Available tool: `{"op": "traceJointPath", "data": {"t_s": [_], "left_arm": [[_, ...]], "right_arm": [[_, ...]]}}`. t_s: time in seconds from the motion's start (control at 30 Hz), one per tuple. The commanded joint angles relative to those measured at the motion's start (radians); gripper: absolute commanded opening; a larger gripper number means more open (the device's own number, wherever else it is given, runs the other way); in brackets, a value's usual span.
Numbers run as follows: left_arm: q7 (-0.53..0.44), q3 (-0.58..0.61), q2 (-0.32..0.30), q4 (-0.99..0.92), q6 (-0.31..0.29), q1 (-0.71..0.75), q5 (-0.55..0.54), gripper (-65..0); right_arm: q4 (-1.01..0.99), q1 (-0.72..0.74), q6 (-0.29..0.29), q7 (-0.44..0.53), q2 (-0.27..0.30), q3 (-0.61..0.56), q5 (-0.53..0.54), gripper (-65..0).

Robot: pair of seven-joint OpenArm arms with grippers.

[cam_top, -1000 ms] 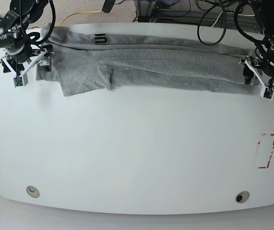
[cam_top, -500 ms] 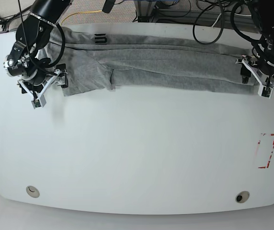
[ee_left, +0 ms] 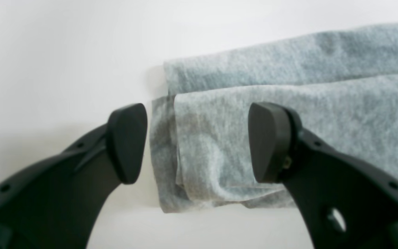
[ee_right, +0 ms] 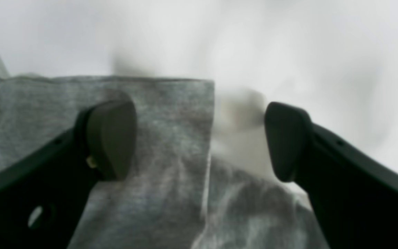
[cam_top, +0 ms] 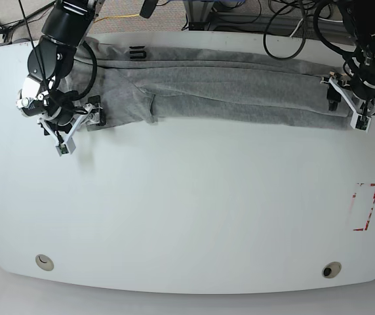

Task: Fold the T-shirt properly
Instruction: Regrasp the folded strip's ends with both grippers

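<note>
The grey T-shirt (cam_top: 227, 88) lies as a long folded band along the table's far side, with black lettering (cam_top: 137, 52) showing near its left end. In the base view my right gripper (cam_top: 81, 126) sits at the band's left end. It is open, and in the right wrist view the gripper (ee_right: 199, 140) straddles a straight cloth edge (ee_right: 171, 138). My left gripper (cam_top: 347, 105) is at the right end, also open. The left wrist view shows this gripper (ee_left: 199, 143) standing over the layered shirt end (ee_left: 219, 145), with nothing pinched.
The white table (cam_top: 187, 210) has a red-marked rectangle (cam_top: 364, 207) near its right edge and two round holes (cam_top: 44, 262) (cam_top: 332, 270) near the front. Cables lie beyond the far edge.
My right arm has swung from the table's far-left corner toward the near side and inward, to the shirt's left end. The left gripper has shifted slightly toward the far side.
</note>
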Motion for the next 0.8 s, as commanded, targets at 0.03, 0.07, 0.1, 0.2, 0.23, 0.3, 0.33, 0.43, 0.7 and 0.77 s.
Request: {"op": "traceJointPath", "data": {"t_s": [0.03,0.07,0.1,0.2,0.23,0.3,0.33,0.43,0.7,0.77], "left_arm": [[-0.017,-0.005,-0.013,0.015,0.002,-0.004,-0.007,-22.9],[-0.017,-0.005,-0.013,0.015,0.002,-0.004,-0.007,-22.9],[-0.017,-0.005,-0.013,0.015,0.002,-0.004,-0.007,-22.9],[-0.017,-0.005,-0.013,0.015,0.002,-0.004,-0.007,-22.9],[-0.017,-0.005,-0.013,0.015,0.002,-0.004,-0.007,-22.9],[-0.017,-0.005,-0.013,0.015,0.002,-0.004,-0.007,-22.9],[-0.017,-0.005,-0.013,0.015,0.002,-0.004,-0.007,-22.9],[-0.017,-0.005,-0.013,0.015,0.002,-0.006,-0.007,-22.9],[-0.017,-0.004,-0.013,0.015,0.002,-0.006,-0.007,-22.9],[-0.017,0.008,-0.013,0.009,0.002,-0.006,-0.007,-22.9]], "right_arm": [[0.01,0.008,0.001,0.005,0.004,0.0,0.009,-10.5],[0.01,0.008,0.001,0.005,-0.008,0.0,0.009,-13.2],[0.01,0.008,0.001,0.005,-0.013,-0.001,0.009,-16.0],[0.01,0.008,0.001,0.005,-0.017,-0.001,0.009,-29.3],[0.01,0.008,0.001,0.005,-0.017,-0.001,0.009,-35.2],[0.01,0.01,0.001,0.005,-0.017,-0.001,0.009,-46.3],[0.01,0.012,0.001,0.006,-0.017,-0.001,0.009,-51.4],[0.013,0.016,0.001,0.006,-0.017,-0.001,0.009,-65.0],[0.165,-0.001,0.001,-0.02,-0.017,0.008,0.062,-65.0],[0.208,-0.021,0.001,-0.061,-0.011,0.01,0.121,-65.0]]}}
